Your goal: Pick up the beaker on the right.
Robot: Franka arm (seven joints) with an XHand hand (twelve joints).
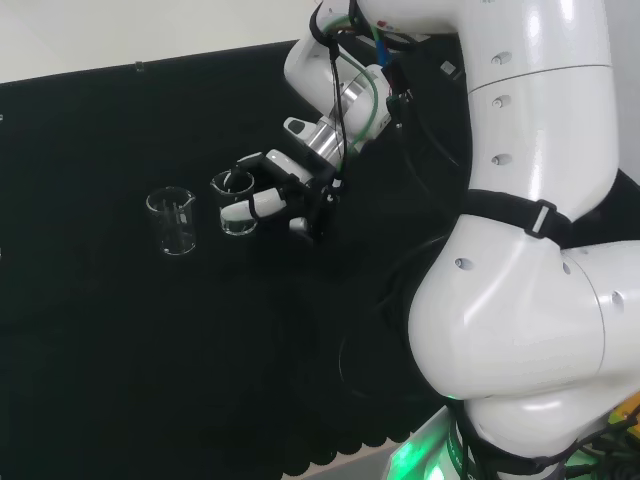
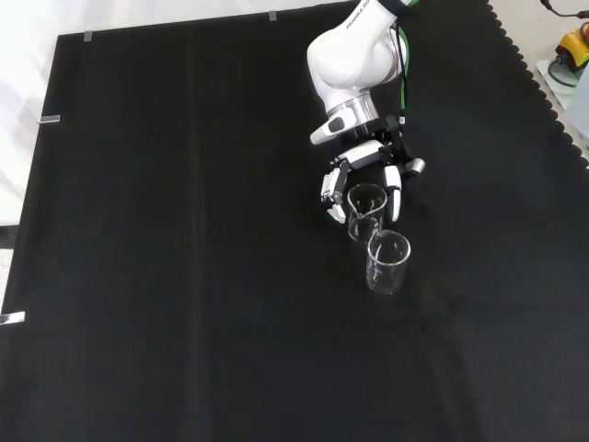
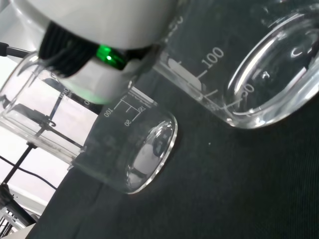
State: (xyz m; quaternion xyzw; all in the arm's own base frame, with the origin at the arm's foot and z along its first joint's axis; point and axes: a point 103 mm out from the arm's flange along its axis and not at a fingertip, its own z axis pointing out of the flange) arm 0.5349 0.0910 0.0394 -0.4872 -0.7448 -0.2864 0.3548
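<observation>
Just above the centre of the front view, the hand curls its fingers round the farther glass beaker, the nearer beaker standing just beside it.

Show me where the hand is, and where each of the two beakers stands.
hand (image 2: 368,158), front view, on its back.
near beaker (image 2: 366,208), front view, the beaker between the fingers, on its glass wall.
far beaker (image 1: 174,224), head view, the left one, on its glass wall.
</observation>
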